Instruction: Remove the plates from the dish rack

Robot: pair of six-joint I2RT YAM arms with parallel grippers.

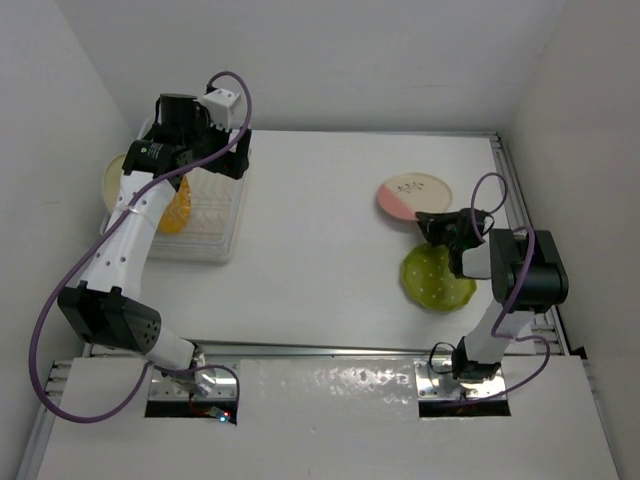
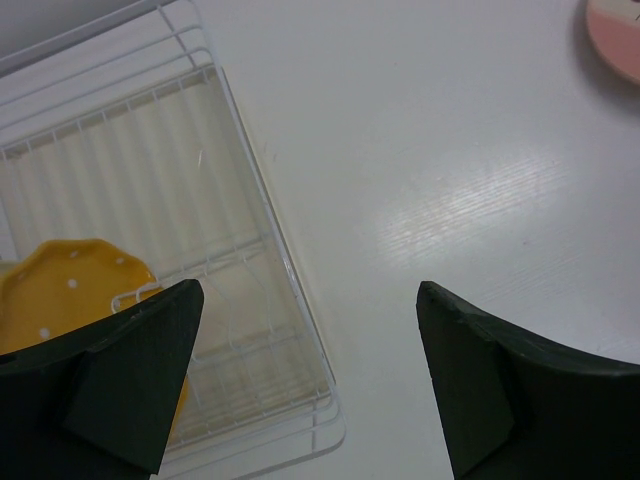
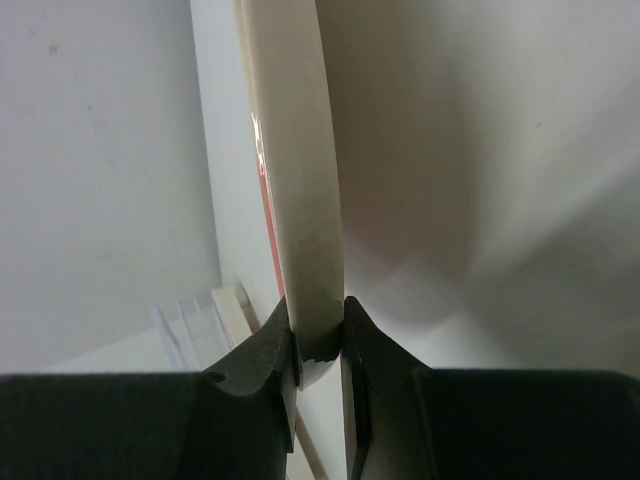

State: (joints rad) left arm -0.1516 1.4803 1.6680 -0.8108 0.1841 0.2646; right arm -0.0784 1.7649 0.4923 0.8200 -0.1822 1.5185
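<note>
On the white table [image 1: 330, 200], the clear dish rack [image 1: 215, 215] was set toward the far left corner, with the orange plate [image 1: 176, 212] and cream plate [image 1: 113, 178] not yet unloaded. Near the right edge the green plate [image 1: 435, 278] was laid flat, and the white-and-pink plate [image 1: 410, 192] was pinched at its rim by the right gripper [image 3: 320, 340]. The left gripper [image 2: 310, 300] was spread open above the rack.

Orange plate [image 1: 178, 212], cream plate [image 1: 113, 180] in dish rack [image 1: 225, 215]; pink plate [image 1: 410, 190], green plate [image 1: 435, 280] outside.

The white table [image 1: 320, 230] carries the clear dish rack [image 1: 215, 242] at its far left. The scalloped green plate [image 1: 435, 285] lies flat at the near right. The white-and-pink plate [image 1: 413, 195] sits just beyond it; whether it touches the tabletop is unclear.
</note>
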